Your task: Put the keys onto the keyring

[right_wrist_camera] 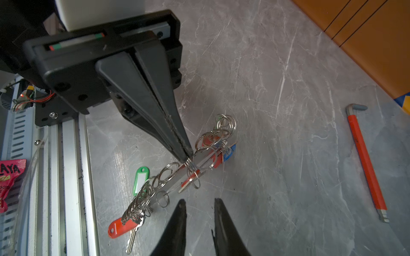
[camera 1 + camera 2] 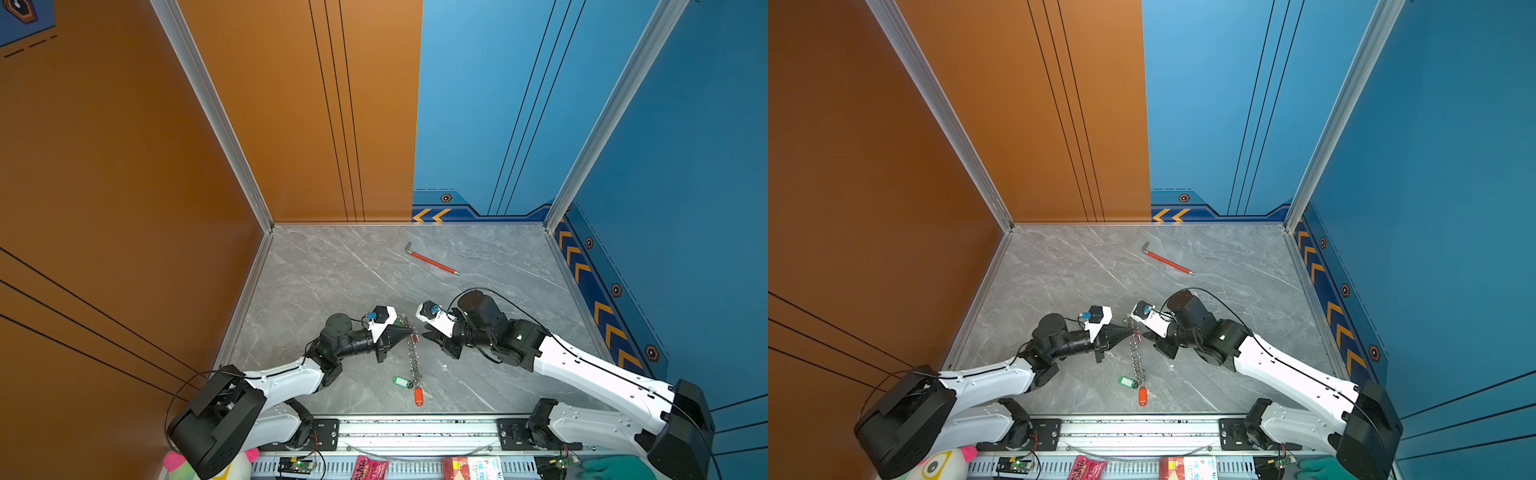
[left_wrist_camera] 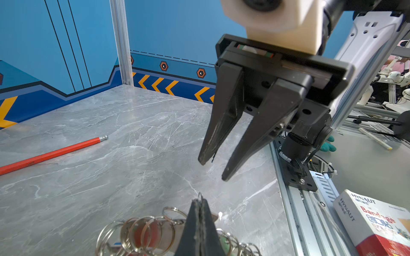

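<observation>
The keyring [image 2: 412, 357] is a chain of silver rings, raised at its far end and trailing down to the table. My left gripper [image 2: 411, 331] is shut on one ring at that raised end, as the right wrist view shows at the left gripper [image 1: 187, 158]. A green-tagged key [image 1: 140, 179] and an orange-tagged key [image 1: 122, 228] lie at the chain's low end. A blue tag [image 1: 229, 153] hangs near the pinched ring. My right gripper [image 1: 199, 201] is open and holds nothing, a short way from the chain, facing the left one in both top views [image 2: 1144, 333].
A red-sleeved hex wrench [image 2: 432, 262] lies at the back of the marble table. An aluminium rail [image 2: 415, 428] runs along the front edge. A bandage box [image 3: 377, 221] and a pink packet [image 1: 8, 177] lie beyond the rail. Orange and blue walls enclose the table.
</observation>
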`<state>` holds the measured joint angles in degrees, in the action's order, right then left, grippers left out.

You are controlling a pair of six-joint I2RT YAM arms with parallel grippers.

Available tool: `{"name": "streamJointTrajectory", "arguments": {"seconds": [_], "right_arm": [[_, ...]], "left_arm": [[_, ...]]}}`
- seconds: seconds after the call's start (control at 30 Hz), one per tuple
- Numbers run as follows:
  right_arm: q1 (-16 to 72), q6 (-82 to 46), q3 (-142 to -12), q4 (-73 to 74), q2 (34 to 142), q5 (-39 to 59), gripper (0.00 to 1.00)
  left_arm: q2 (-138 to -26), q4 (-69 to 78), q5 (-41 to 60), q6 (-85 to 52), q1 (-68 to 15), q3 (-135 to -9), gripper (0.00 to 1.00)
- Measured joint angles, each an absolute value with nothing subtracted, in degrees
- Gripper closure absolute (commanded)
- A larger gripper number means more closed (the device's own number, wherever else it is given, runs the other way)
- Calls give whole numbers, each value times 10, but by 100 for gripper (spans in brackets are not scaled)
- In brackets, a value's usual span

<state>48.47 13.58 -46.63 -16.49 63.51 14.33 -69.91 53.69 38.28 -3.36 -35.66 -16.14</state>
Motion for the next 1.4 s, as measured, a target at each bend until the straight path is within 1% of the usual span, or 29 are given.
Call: {"name": "streamJointTrajectory", "arguments": {"seconds": [0.17, 0.33, 0.63, 0.73, 1.17, 1.4], "right_arm": [[483, 107, -442, -122, 633, 144, 78], [483, 95, -441, -94, 656, 148, 81], [483, 95, -442, -83, 691, 148, 90], [488, 95, -442, -78, 699, 150, 91], [509, 85, -432, -53, 716, 149, 89], [513, 77, -407, -43, 704, 149, 85]], "left_arm": [[-698, 536, 379, -35, -357, -161, 100], [-696, 533, 379, -35, -357, -161, 100], [-693, 533, 379, -36, -357, -161, 100], [-693, 533, 379, -38, -357, -161, 100], [-693, 549, 379, -46, -357, -151, 100], [-693, 558, 378, -51, -357, -150, 100]]}}
